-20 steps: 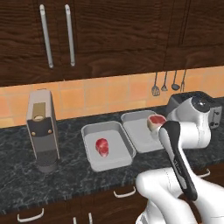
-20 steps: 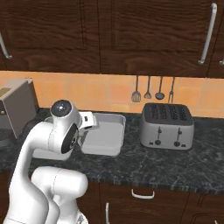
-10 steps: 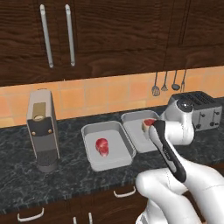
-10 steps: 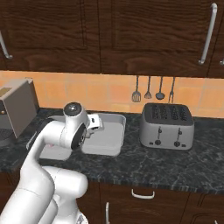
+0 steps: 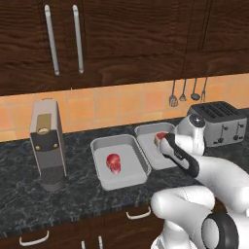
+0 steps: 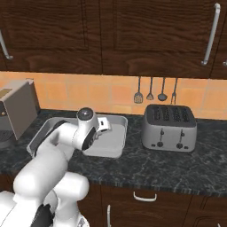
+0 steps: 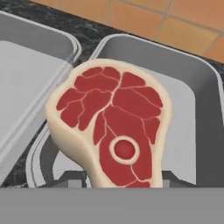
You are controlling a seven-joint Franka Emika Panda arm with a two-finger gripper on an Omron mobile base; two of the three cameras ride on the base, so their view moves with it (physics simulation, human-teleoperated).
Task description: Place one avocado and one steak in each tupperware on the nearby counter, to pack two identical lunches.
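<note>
Hand view has a steak [image 7: 114, 131] front and center, standing up on its edge and rising out of the bottom where the hand's [image 7: 122, 181] fingers sit, so it's pinched in the hand. Red meat, pale fat rim, little round bone mark near the bottom. Right behind it is a grey tupperware [image 7: 192, 87], and the steak hangs over that tray's inside rather than lying flat in it. A second tupperware [image 7: 26, 83] sits just beside it on the left, rims nearly touching.

From the left base view, both trays sit side by side on the dark marbled tabletop [image 5: 29, 204]. The left tupperware [image 5: 119, 163] has the other steak [image 5: 113, 163] lying flat in the middle. The right tupperware [image 5: 151, 143] is partly covered by the arm, and you can see a bit of the held steak [image 5: 159, 138] poking out by the wrist.

Other stuff around: a coffee machine [image 5: 47, 146] well off to the left, a toaster [image 6: 169, 127] to the right of the trays, and utensils [image 6: 155, 91] hanging on the orange tile wall.
</note>
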